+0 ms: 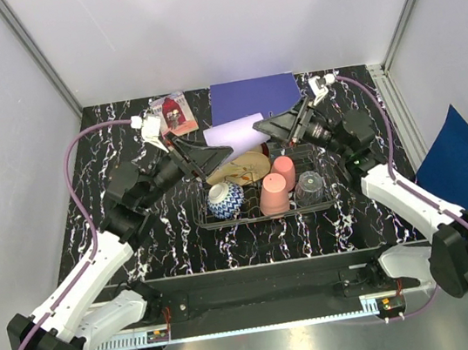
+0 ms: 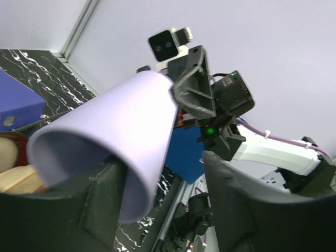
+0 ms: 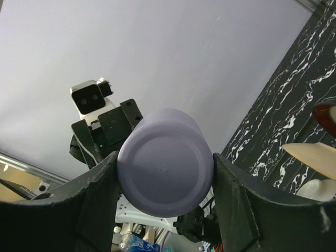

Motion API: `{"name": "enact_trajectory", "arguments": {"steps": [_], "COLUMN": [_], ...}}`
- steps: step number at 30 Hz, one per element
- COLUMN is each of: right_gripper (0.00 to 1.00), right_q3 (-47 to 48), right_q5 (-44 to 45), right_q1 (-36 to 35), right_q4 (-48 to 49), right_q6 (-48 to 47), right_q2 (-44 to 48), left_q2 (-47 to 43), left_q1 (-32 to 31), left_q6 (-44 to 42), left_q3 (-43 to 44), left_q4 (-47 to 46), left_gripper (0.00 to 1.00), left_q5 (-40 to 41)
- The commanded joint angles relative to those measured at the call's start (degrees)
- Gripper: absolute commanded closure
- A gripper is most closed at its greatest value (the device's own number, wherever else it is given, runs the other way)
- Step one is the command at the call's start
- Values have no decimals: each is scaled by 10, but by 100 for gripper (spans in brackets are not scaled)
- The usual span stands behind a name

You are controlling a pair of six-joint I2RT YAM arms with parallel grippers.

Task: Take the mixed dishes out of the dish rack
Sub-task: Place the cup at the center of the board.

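The lilac cup (image 1: 232,133) hangs on its side above the back of the dish rack (image 1: 267,216), between both grippers. My right gripper (image 1: 268,127) is shut on its base; in the right wrist view the fingers (image 3: 100,184) press both sides of the cup (image 3: 165,157). My left gripper (image 1: 212,155) is open at the cup's mouth: in the left wrist view one finger (image 2: 100,205) sits at the rim of the cup (image 2: 121,126), and the other stands well apart. The rack holds two pink cups (image 1: 278,184), a clear glass (image 1: 309,185), a blue-white bowl (image 1: 225,199) and a cream plate (image 1: 244,170).
A blue binder (image 1: 253,99) lies behind the rack and a small picture card (image 1: 174,113) at the back left. A blue sheet (image 1: 461,159) leans against the right wall. A red-rimmed cream bowl (image 2: 10,152) shows at the left edge of the left wrist view.
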State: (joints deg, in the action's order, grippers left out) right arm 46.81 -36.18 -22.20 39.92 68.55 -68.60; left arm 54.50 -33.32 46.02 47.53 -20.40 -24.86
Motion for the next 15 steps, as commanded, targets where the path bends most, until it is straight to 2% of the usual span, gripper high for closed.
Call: {"name": "enact_trajectory", "arguments": {"steps": [1, 3, 4, 5, 7, 8, 10, 11, 13, 14, 15], "right_gripper": [100, 100, 100, 97, 77, 47, 22, 10, 2, 1, 1], "right_q3": [4, 4, 6, 8, 25, 30, 50, 56, 58, 57, 53], "right_q5": [-5, -4, -1, 5, 14, 27, 47, 71, 102, 134, 152], "right_q1": [-15, -16, -16, -17, -17, -16, -16, -17, -16, -17, -17], "right_q4": [6, -3, -10, -39, -84, -132, -190, -245, -290, -326, -341], "right_q6": [-19, -22, -29, -37, -78, -93, -146, -163, -198, -207, -212], "right_q2": [-13, -13, -10, -1, 15, 34, 54, 73, 93, 109, 117], "left_q2": [3, -1, -1, -7, -18, -27, -29, -19, 2, 30, 47], "left_q1": [2, 2, 2, 2, 4, 7, 24, 34, 82, 104, 150], "left_q6": [0, -10, -20, -31, -75, -88, -121, -131, -149, -153, -148], "left_q3": [17, 23, 33, 44, 78, 91, 142, 163, 242, 267, 315], "left_q4": [-35, -17, 3, 72, 137, 193, 263, 337, 417, 491, 524], "left_gripper": [54, 73, 100, 100, 100, 100, 100, 100, 100, 100, 100], "left_q5": [-22, -16, -4, 12, 72, 91, 156, 176, 238, 247, 273]}}
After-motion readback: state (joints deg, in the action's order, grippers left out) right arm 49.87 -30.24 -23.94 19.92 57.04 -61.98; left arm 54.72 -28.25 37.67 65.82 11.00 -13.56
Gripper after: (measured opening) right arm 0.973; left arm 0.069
